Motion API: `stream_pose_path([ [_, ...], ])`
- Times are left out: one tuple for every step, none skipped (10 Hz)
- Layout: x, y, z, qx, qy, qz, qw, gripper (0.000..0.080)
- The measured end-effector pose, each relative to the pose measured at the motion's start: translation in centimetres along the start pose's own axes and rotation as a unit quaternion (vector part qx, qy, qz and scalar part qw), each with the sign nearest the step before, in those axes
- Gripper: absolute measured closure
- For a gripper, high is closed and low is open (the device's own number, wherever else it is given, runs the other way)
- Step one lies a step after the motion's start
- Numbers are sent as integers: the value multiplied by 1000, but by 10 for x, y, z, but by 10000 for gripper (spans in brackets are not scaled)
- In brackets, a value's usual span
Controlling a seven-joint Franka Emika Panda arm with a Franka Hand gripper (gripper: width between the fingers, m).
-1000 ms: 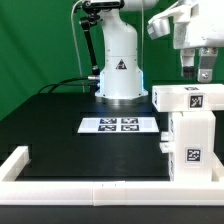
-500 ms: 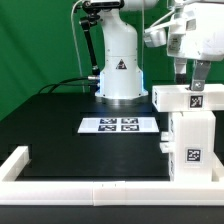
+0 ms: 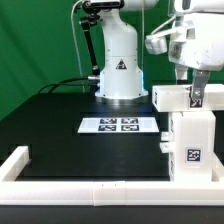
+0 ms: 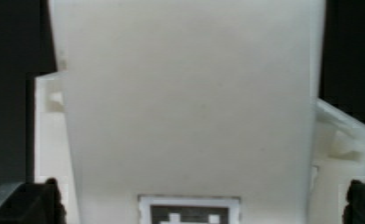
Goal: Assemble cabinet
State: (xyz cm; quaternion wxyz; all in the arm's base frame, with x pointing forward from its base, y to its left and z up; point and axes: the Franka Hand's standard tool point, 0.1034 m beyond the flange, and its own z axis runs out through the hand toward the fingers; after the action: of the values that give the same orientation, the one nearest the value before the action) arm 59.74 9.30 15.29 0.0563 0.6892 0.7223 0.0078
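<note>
A: How far along does the cabinet look?

B: Partly built, I'd judge. The cabinet body (image 3: 195,148) stands upright on the black tabletop (image 3: 70,145) at the exterior view's right, against the low white border rail (image 3: 60,188). A white tagged block (image 3: 187,98) sits on top of it, and two small untagged pegs jut from its side just below.

A: And the arm?

B: The gripper (image 3: 197,97) is down at that top block. In the wrist view the block (image 4: 182,100) fills the frame, with a dark finger tip (image 4: 46,200) at each lower corner, one on either side of it. The fingers are spread about the block's width; I can't tell whether they actually press on it.

A: What's left?

B: Probably seating that block properly. I see no other loose parts, only the marker board (image 3: 118,125) lying flat in the middle.
</note>
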Motion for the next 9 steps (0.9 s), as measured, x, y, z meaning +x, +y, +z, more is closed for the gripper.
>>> stream_pose_path([
  [0,3,1,1,-1,1,1000,2],
  [-1,5,1,0,0,2,1000,133],
  [-1,4,1,1,-1,2,1000,133],
  [-1,4,2,1,-1,6,1000,246],
  [-1,4,2,1,-1,14,1000,243],
  [-2,4,2,1,-1,14,1000,243],
  [-1,4,2,3,2,41,999,243],
  [-3,3,2,8,1,105,994,243],
  [-5,3,2,9,2,150,989,243],
])
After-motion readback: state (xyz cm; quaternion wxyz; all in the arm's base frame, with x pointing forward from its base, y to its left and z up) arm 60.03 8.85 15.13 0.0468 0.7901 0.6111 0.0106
